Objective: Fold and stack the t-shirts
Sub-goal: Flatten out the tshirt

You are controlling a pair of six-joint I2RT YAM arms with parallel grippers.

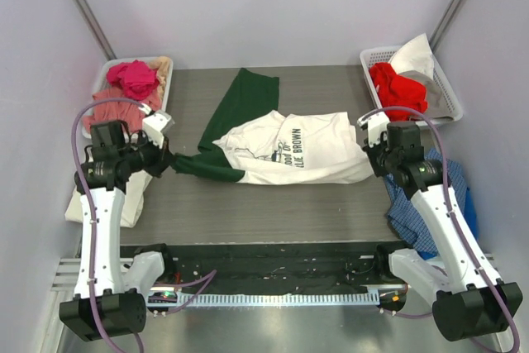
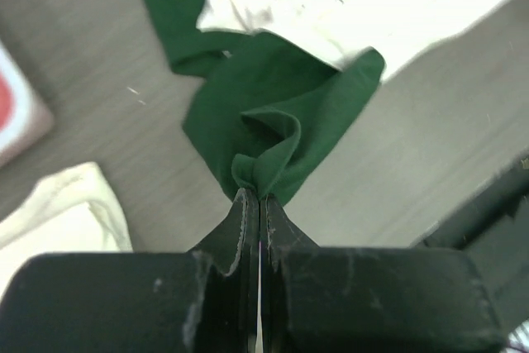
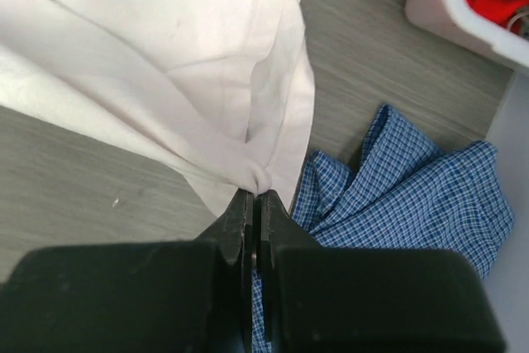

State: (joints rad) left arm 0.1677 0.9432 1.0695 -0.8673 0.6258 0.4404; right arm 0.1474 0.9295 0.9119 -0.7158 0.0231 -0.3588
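Left gripper (image 2: 258, 197) is clamped shut on a bunched green sleeve of the white tee (image 2: 273, 105), left of centre in the top view. Right gripper (image 3: 254, 194) pinches an edge of the white tee (image 3: 165, 64), centre-right. Blue cloth (image 3: 397, 196) lies lower right.

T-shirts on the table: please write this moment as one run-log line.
left gripper: shut on green sleeve of white printed t-shirt | right gripper: shut on white printed t-shirt | both on the same t-shirt | not yet folded
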